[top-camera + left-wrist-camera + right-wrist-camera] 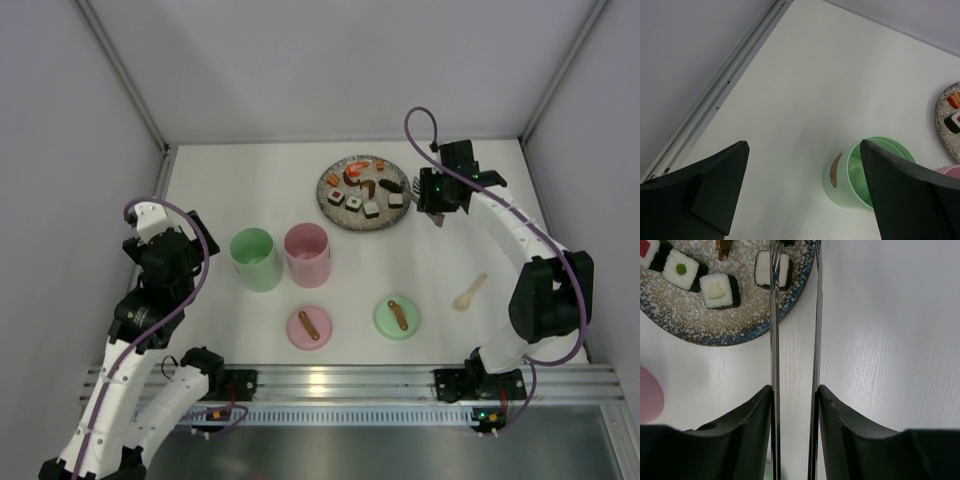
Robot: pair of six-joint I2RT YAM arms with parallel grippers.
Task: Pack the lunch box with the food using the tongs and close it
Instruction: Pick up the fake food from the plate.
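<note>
The slim silver tongs [774, 340] stand between the fingers [752, 420] of my right gripper [795, 390], which is opening, one arm against each pad. Their tips reach the right edge of the speckled plate [690, 315], the left arm crossing a white-and-black sushi roll [762, 269]. More food [352, 200] lies on the plate [330, 208]. The lunch box is a green tub [254, 259] and a pink tub [307, 254], both uncovered. My left gripper [803, 145] hangs open over bare table, beside the green tub [840, 185].
A pink lid [309, 327] and a green lid [397, 317], each with a brown handle, lie near the front rail. A small wooden spoon [470, 292] lies at the right. Grey walls close the table at the back and on both sides.
</note>
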